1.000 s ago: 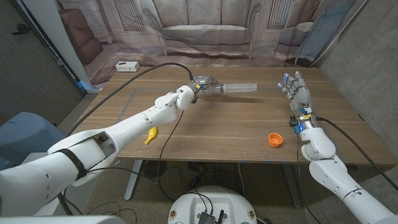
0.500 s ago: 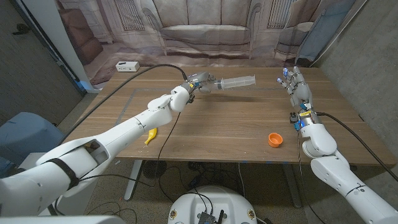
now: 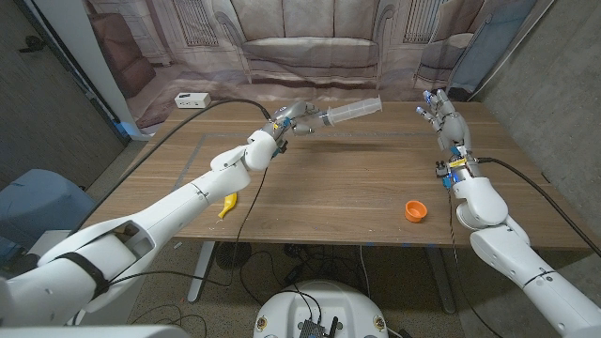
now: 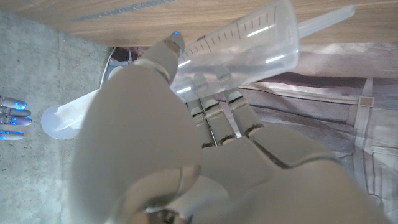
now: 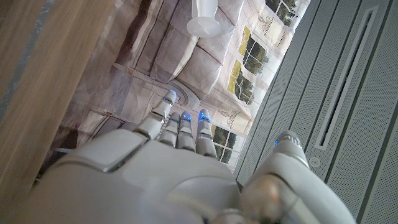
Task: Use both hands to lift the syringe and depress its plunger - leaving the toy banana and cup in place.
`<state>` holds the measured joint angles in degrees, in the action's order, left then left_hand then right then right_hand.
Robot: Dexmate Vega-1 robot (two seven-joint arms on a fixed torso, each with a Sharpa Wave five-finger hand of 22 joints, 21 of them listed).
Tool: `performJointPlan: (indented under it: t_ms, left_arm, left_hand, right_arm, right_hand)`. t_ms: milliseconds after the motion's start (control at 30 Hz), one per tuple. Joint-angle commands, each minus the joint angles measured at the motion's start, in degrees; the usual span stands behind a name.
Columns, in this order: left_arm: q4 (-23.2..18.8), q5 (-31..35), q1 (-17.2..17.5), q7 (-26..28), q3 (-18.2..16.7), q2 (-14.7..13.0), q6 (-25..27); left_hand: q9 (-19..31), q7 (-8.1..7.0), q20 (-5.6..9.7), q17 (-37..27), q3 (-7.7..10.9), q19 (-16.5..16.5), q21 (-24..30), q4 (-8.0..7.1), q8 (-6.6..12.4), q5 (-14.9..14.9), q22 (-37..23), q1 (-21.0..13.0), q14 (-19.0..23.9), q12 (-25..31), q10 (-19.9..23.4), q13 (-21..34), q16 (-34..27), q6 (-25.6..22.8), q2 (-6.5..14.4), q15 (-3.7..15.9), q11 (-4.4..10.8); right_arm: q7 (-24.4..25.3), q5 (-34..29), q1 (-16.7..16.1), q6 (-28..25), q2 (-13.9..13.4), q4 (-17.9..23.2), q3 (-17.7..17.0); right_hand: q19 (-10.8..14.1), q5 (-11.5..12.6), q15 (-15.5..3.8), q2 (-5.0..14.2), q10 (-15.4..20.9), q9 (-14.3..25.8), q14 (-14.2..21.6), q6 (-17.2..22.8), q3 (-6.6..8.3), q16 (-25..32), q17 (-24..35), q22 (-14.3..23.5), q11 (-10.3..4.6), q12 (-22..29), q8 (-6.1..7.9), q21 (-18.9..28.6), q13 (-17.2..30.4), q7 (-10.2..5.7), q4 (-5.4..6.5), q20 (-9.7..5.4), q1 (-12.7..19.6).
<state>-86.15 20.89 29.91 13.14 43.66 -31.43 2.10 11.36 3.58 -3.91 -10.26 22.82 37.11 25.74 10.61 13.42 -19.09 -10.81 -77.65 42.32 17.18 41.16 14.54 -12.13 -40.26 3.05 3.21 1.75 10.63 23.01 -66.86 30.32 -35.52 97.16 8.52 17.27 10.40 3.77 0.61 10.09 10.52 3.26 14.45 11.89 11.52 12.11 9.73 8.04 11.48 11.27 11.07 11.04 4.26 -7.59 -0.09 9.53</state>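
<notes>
1. The left hand [image 3: 293, 118] grips the syringe [image 3: 346, 114] and holds it in the air above the far half of the table [image 3: 357, 188]; in the left wrist view its fingers [image 4: 214, 115] wrap around the clear barrel.
2. The syringe's long axis runs roughly across the table, from the left hand toward the robot's right, with the free end tilted slightly upward.
3. The right hand [image 3: 445, 120] holds nothing; it is raised above the table's far right part with its fingers apart and pointing forward and slightly up.
4. The free end of the syringe points toward the right hand, with a clear gap of air between them. In the right wrist view a flared end of the syringe [image 5: 208, 18] shows beyond the fingertips [image 5: 185, 118].
5. Judgement: the right hand is the one placed to reach the free end, so the coming move likely needs it to travel inward along the syringe's axis and push back toward the left hand.
6. The yellow toy banana [image 3: 228, 205] lies near the front left edge, and the orange cup [image 3: 416, 210] sits near the front right, both well apart from either hand.
</notes>
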Motion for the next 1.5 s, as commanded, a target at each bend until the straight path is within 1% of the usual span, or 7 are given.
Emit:
performJointPlan:
  t_ms: [33,300,633,767,1000,1133,1500]
  left_arm:
    - [-0.42,-3.27,2.37,1.74,-2.93,-0.14,-3.70]
    - [-1.53,-4.60,2.99,0.64,-3.73,-0.55,-4.51]
    - [-0.83,-6.80,3.73,1.01,-4.91,-0.04,-7.59]
    - [-1.04,-7.30,4.19,1.03,-5.30,-0.12,-8.13]
    - [-1.87,-7.90,5.13,1.47,-6.10,-0.23,-8.53]
    - [-2.34,-8.04,5.56,1.50,-6.34,-0.32,-8.44]
    - [-3.06,-8.36,6.42,1.57,-6.77,-0.42,-8.29]
  left_hand:
    - [0.30,0.01,3.47,-0.26,2.60,2.97,0.29,-1.03,0.13,-0.42,-0.16,-2.05,1.40,0.08,0.40,0.34,0.13,-0.45,2.56,1.97,0.20]
    - [0.33,0.12,3.60,-0.26,2.62,2.53,0.28,-1.08,-0.31,-0.57,-0.14,-1.77,0.79,-0.33,-0.21,0.44,0.53,0.13,2.21,1.54,0.13]
    - [0.34,0.16,3.55,-0.26,2.62,2.24,0.27,-1.05,-0.49,-0.63,-0.12,-1.62,0.49,-0.51,-0.41,0.53,0.72,0.26,1.88,1.64,0.04]
    - [0.35,0.18,3.53,-0.28,2.64,2.16,0.28,-1.08,-0.54,-0.65,-0.11,-1.56,0.58,-0.54,-0.40,0.56,0.69,0.28,1.84,1.56,-0.05]
    - [0.36,0.03,3.72,-0.31,2.79,2.33,0.45,-1.04,-0.53,-0.77,-0.09,-1.57,1.06,-0.52,-0.06,0.65,0.55,-0.06,1.78,1.84,0.31]
    - [0.37,0.02,3.79,-0.33,2.89,2.41,0.52,-1.01,-0.58,-0.83,-0.09,-1.64,1.05,-0.56,-0.05,0.68,0.57,-0.06,1.82,1.88,0.27]
    - [0.39,0.15,3.85,-0.36,3.06,2.04,0.50,-1.04,-0.73,-0.99,-0.07,-1.62,0.78,-0.71,-0.11,0.76,0.71,0.00,1.87,1.67,0.22]
  right_arm:
    - [2.87,-5.73,1.04,0.74,0.44,0.82,-0.20]
    - [5.73,-12.77,1.30,1.27,0.27,1.33,-0.86]
    - [6.37,-17.40,1.05,-1.07,-1.48,3.69,-1.48]
    - [7.13,-19.40,1.00,-2.03,-1.79,4.52,-1.65]
    - [7.57,-23.32,0.71,-4.56,-3.47,6.79,-2.10]
    - [7.38,-24.46,0.89,-5.23,-4.09,7.44,-1.90]
    - [7.52,-26.65,1.89,-4.82,-4.62,7.88,-1.50]
  right_hand:
    - [-0.19,0.21,-0.34,-0.11,0.92,0.25,0.91,0.61,-0.30,0.65,0.07,0.17,-0.02,0.71,0.25,-0.18,0.20,-0.64,0.06,0.37,0.32]
    - [0.86,0.27,-0.82,0.12,1.49,0.25,1.54,1.34,-0.13,0.76,-0.04,0.16,-0.27,0.81,0.40,0.24,0.19,-0.23,-0.05,-0.84,0.69]
    - [1.08,0.31,-1.15,0.23,1.58,0.25,1.70,1.19,0.02,0.71,-0.14,0.14,-0.46,0.77,0.27,0.27,0.19,0.04,-0.23,-0.95,1.12]
    - [1.25,0.27,-1.32,0.06,1.43,0.25,2.14,0.88,-0.04,0.79,-0.18,0.14,-0.69,0.63,0.09,0.30,0.18,-1.02,-0.28,-0.84,1.19]
    - [3.66,0.25,-1.47,0.20,1.11,0.25,4.31,-0.17,-0.07,1.47,-0.08,0.18,-1.20,0.35,-0.35,1.04,0.16,-2.09,-0.08,-1.00,1.04]
    - [4.08,0.26,-1.43,0.27,0.99,0.25,4.52,-1.42,-0.03,1.46,-0.05,0.20,-1.22,0.26,-0.76,1.09,0.15,-1.54,-0.06,-1.13,1.08]
    - [3.90,0.28,-1.65,0.31,1.58,0.24,3.79,-1.55,0.13,0.96,-0.14,0.20,-1.34,0.41,-0.55,0.82,0.13,-1.62,-0.28,-1.31,1.56]
